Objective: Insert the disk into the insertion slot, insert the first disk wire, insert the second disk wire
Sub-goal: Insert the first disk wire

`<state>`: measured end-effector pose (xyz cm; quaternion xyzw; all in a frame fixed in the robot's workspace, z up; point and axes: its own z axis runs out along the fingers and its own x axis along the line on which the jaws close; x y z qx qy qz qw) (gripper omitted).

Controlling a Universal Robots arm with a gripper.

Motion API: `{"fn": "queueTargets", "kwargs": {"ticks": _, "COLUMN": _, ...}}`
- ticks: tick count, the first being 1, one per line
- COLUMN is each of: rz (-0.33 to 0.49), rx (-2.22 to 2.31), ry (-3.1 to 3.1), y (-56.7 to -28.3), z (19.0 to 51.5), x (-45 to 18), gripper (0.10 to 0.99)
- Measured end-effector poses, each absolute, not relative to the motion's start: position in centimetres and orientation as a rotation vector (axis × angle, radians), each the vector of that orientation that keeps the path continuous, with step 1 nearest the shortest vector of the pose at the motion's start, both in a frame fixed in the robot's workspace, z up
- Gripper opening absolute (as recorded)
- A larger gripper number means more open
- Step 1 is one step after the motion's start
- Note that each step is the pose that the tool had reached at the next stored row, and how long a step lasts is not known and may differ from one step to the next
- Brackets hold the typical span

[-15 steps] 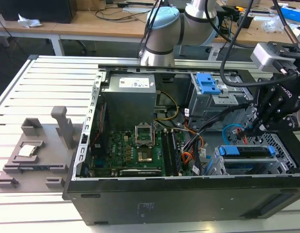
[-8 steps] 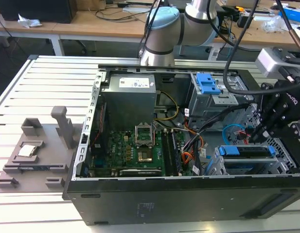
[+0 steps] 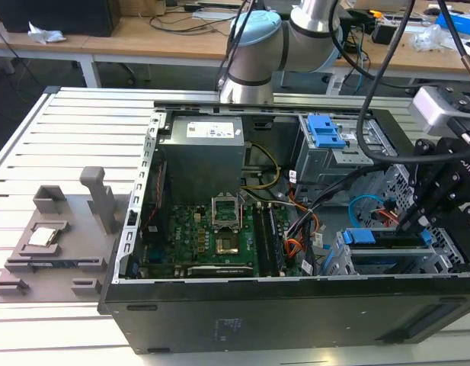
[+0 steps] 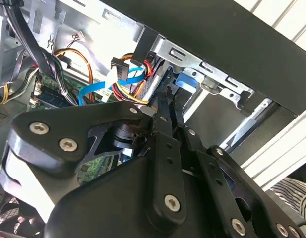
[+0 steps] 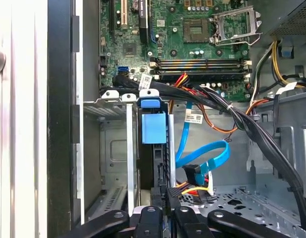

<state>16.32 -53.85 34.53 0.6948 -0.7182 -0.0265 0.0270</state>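
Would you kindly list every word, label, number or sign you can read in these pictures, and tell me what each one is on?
No text here is legible enough to quote.
White label on the power supply: print too small.
White cable tag: blurred.
Faint print on the computer case: too small.
Markings on the motherboard: too small.

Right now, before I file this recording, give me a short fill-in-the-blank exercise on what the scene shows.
1. In the exterior view, the tool hangs over the computer case at that view's ____ end.
2. The disk sits in the insertion slot, framed by a ____ carrier.
3. The motherboard has a circuit board coloured ____.
Missing words: right; blue; green.
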Motion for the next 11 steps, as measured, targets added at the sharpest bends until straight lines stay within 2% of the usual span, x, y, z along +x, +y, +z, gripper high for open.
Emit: {"fn": "queueTargets", "kwargs": {"ticks": 11, "rz": -0.082, "rx": 2.132, "ry": -2.232, "y": -53.73, "z": 33.64, "x": 16.35, "gripper": 0.161}}
